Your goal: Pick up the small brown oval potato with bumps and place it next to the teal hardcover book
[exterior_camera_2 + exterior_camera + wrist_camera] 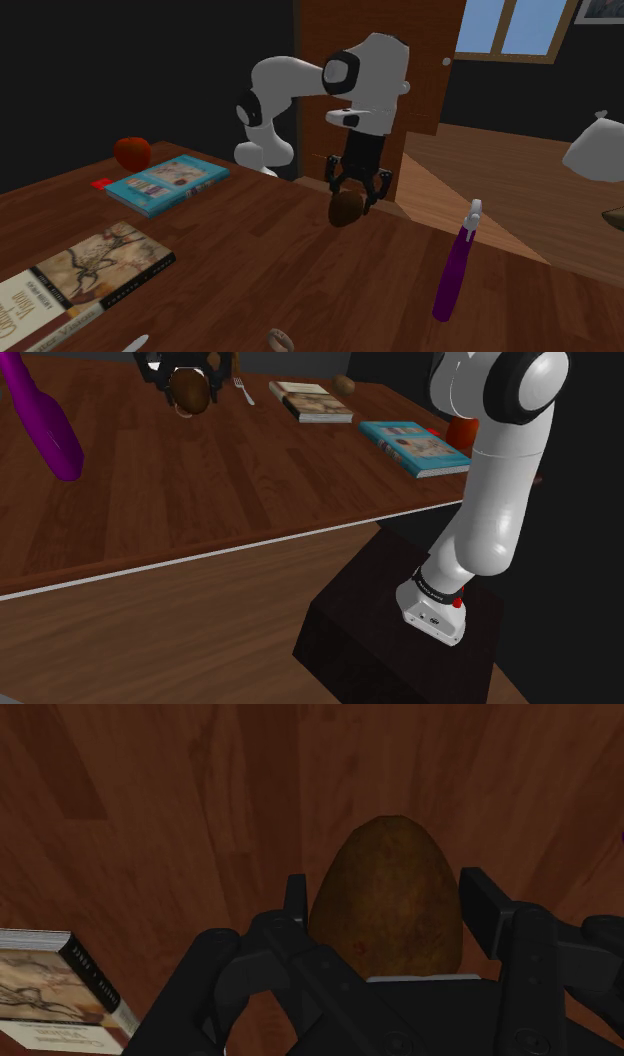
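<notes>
While your gripper [190,396] is clasping the brown potato [188,388] at the shoulder view's upper left (just over the table [200,482]), you seem to be finishing the pick. The next move is calling for a carry rightward, stopping just beside the teal book [415,447].

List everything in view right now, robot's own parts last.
potato: one, brown, clasped by the pincer
teal book: one, teal, on the table near the arm
second book: one, tan cover, on the table beyond the teal book
spray bottle: one, purple, on the table
fork: one, pale, beside the second book
round thing: one, red, near the teal book
table: one, brown wood
stand: one, black, under the arm
arm: one, white, dark joints
pincer: one, black, shut on the potato
</notes>
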You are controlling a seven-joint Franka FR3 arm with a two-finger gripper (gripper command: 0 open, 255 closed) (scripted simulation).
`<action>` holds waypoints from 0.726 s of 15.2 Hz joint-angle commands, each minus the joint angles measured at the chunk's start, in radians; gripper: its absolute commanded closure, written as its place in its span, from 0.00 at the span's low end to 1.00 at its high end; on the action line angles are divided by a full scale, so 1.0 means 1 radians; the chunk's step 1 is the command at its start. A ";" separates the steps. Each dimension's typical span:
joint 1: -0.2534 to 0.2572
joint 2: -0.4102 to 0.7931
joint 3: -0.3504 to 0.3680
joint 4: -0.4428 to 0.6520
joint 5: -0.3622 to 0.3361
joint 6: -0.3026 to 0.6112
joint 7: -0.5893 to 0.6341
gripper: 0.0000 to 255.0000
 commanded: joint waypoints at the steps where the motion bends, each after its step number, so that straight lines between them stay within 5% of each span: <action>1: 0.024 0.020 -0.004 0.059 -0.015 -0.040 -0.009 1.00; 3: 0.041 0.033 -0.007 0.100 -0.025 -0.067 -0.015 1.00; 7: -0.166 -0.221 0.029 -0.221 0.152 0.067 -0.064 1.00; 11: -0.276 -0.468 -0.014 -0.455 0.335 0.159 -0.180 1.00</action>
